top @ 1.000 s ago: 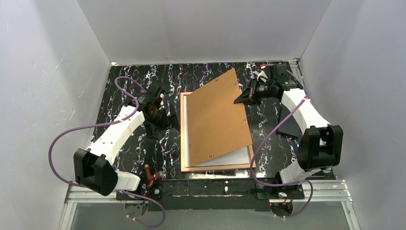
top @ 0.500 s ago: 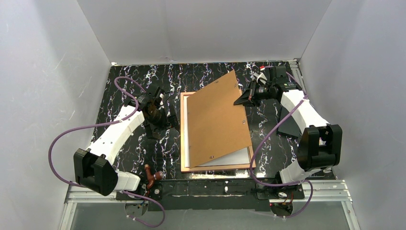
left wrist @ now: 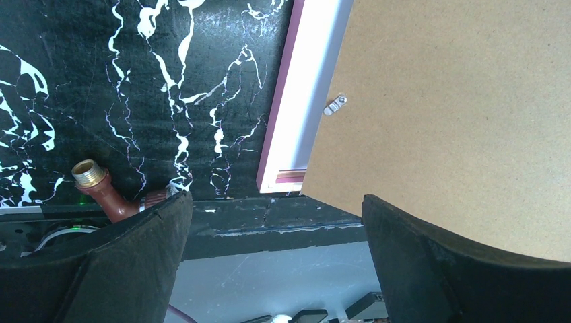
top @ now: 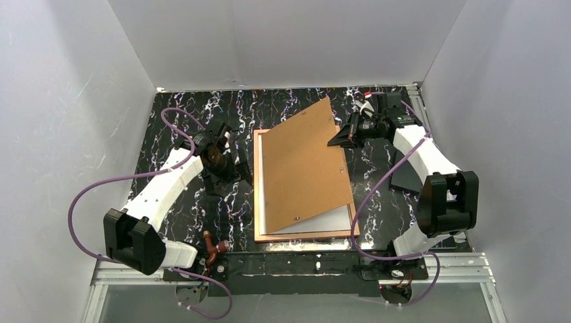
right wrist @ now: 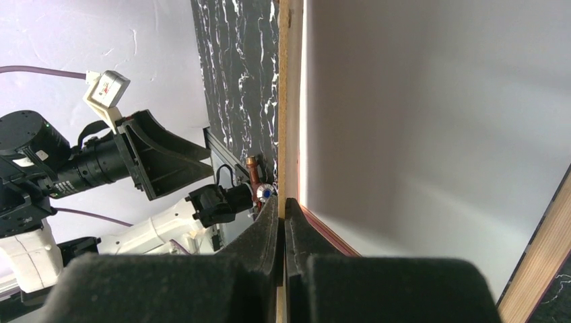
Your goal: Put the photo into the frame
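Overhead view. Frame (top: 303,236) lies back-up at the middle of the counter (top: 188,121), long axis running from the arms' side to the far side. The photo (top: 333,221) rests inside it, white back up, showing as a pale band along the left and near edges. The brown backing board (top: 303,168) covers the rest but is slewed, its long axis turned off the frame's and its far right corner overhanging the far rail. The right end effector (top: 337,140) grasps the board by its right edge. The frame opening therefore lies to its near left, and squaring the board likely falls to this arm. The left end effector (top: 225,182) stands just beside the frame's left rail, apart from it.

Left wrist view. The left end effector (left wrist: 275,202) is spread wide and holds nothing. Frame edge (left wrist: 279,121), photo (left wrist: 316,101) and board (left wrist: 458,121) run in parallel bands to its right.

Right wrist view. The right end effector (right wrist: 283,208) is clenched on the board's thin edge (right wrist: 284,101), which runs straight away from the fingers. A red frame edge (right wrist: 323,232) sits just beside them.
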Controlling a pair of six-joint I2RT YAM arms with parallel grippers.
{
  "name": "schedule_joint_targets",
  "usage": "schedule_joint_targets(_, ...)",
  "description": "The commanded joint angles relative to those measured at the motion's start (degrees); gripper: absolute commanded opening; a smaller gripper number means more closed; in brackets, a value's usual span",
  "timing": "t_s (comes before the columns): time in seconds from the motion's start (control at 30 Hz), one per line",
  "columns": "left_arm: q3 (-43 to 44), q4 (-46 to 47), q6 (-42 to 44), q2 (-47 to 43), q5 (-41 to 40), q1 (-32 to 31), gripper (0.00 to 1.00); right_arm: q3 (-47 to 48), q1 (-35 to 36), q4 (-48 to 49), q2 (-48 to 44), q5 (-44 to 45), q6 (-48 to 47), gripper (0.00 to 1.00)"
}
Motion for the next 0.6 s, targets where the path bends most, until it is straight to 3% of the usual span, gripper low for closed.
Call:
schedule_joint_targets(0.0,-0.1,-6.4,0.8,-0.3,1.1,0.4,0.98,-0.6,0.8,4.4,-0.7,-4.1,2.4,0.01)
schedule_joint_targets(0.57,-0.1,-6.7,1.1,-0.1,1.4,0.4,0.98,-8.5,1.2,8.8,-2.6,-3.2,2.0,0.01)
